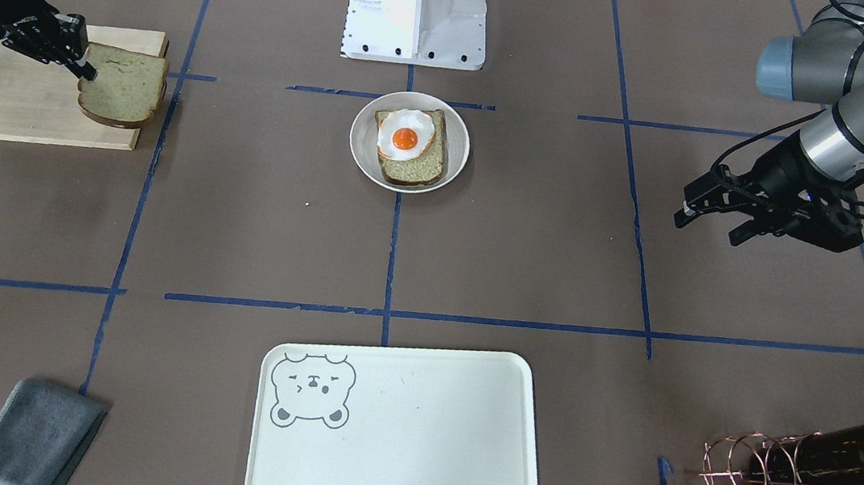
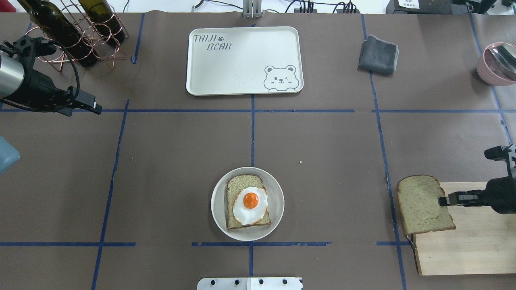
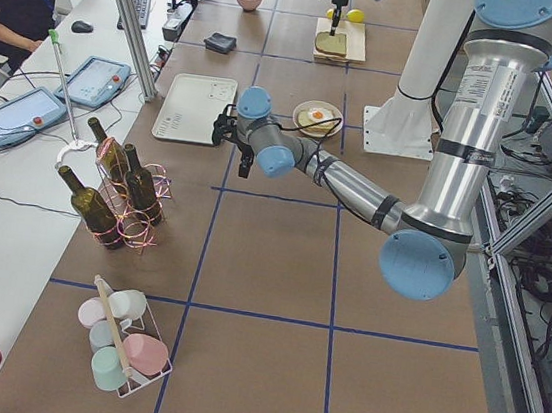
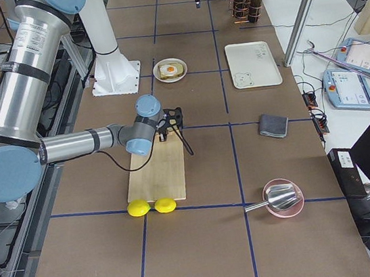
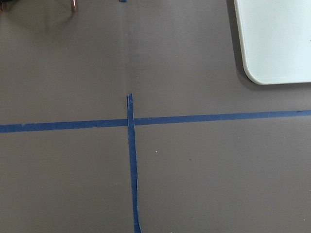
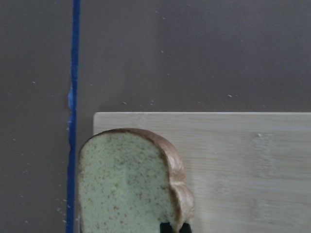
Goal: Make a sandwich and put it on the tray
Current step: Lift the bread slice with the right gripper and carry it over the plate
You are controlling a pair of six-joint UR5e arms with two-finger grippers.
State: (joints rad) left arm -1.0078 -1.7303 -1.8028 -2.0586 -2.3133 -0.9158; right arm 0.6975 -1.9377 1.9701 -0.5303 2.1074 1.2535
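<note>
Assembly is half complete. The lower bread slice (image 2: 238, 183) lies in the round white plate (image 2: 278, 193) at the middle of the table, with the fried egg (image 2: 250, 205) resting on top of it. The second bread slice (image 2: 419, 209) is pinched by one edge in the right gripper (image 2: 441, 200), whose jaws are drawn narrow on the crust. The slice overhangs the corner of the wooden cutting board (image 2: 463, 249) on the plate side and appears raised off the board. The left gripper (image 1: 709, 225) hovers over bare table, off to the side of the tray (image 2: 242, 64), with its jaws apart and nothing between them. The tray carries nothing. By judgement, you should treat three steps as outstanding: carry the held slice to the plate, set it on the egg, and move the assembled stack onto the tray.
</note>
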